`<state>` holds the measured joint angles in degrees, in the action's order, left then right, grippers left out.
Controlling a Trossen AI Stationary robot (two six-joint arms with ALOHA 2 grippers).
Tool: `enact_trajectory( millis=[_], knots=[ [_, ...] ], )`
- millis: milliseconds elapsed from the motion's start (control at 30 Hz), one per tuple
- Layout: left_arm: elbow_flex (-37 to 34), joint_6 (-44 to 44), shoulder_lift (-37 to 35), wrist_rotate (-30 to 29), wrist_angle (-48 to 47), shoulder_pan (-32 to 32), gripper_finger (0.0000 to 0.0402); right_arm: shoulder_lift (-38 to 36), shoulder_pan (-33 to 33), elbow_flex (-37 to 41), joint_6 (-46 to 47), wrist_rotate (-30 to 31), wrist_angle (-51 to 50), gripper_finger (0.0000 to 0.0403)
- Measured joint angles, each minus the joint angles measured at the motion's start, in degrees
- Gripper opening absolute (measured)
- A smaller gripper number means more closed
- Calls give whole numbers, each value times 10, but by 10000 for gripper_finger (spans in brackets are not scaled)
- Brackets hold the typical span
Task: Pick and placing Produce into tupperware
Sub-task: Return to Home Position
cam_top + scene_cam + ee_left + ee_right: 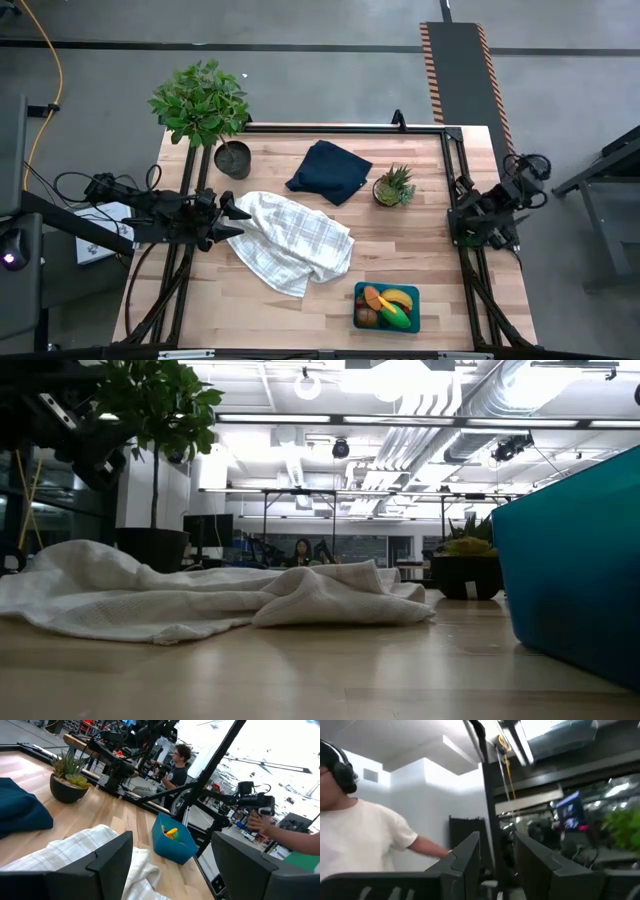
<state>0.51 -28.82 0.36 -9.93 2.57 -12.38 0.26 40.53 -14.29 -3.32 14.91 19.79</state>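
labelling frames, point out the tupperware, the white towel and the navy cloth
tupperware [416,312]: high view, right rim
white towel [295,245]: high view, its middle
navy cloth [330,170]: high view, its middle

On your desk [300,310], a white checked cloth [292,240] lies rumpled left of centre, one corner reaching toward the middle. Behind it, and apart from it, you have a dark navy cloth [328,171] bunched up. Just to the right of that is a small spiky plant [394,186] in a dark pot. At the far left corner stands a large leafy plant [203,100], its black pot [232,159] near the checked cloth's far edge. Off the desk, you'll see a yellow cable [55,70] on the grey floor and a dark mat with striped edges [460,70]. In the room beyond are a person in a dark top [177,762] and a person in a white T-shirt wearing headphones [362,840].
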Motion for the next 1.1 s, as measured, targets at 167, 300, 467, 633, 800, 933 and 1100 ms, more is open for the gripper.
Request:
enact_trajectory(
  millis=[167,300,467,633,800,933,1100],
  knots=[
    [0,0,0,0,0,0,260,0,-27,38,76,-46,2,110],
    [0,0,0,0,0,0,260,0,-44,77,112,-88,46,110],
    [0,0,0,0,0,0,260,0,-62,125,137,-148,112,110],
    [0,0,0,0,0,0,260,1,-69,137,168,-161,95,110],
    [0,0,0,0,0,0,260,1,-69,137,154,-173,80,110],
    [0,0,0,0,0,0,260,1,-71,137,133,-173,64,110],
    [0,0,0,0,0,0,260,0,-117,137,119,-157,32,110]
  ],
)
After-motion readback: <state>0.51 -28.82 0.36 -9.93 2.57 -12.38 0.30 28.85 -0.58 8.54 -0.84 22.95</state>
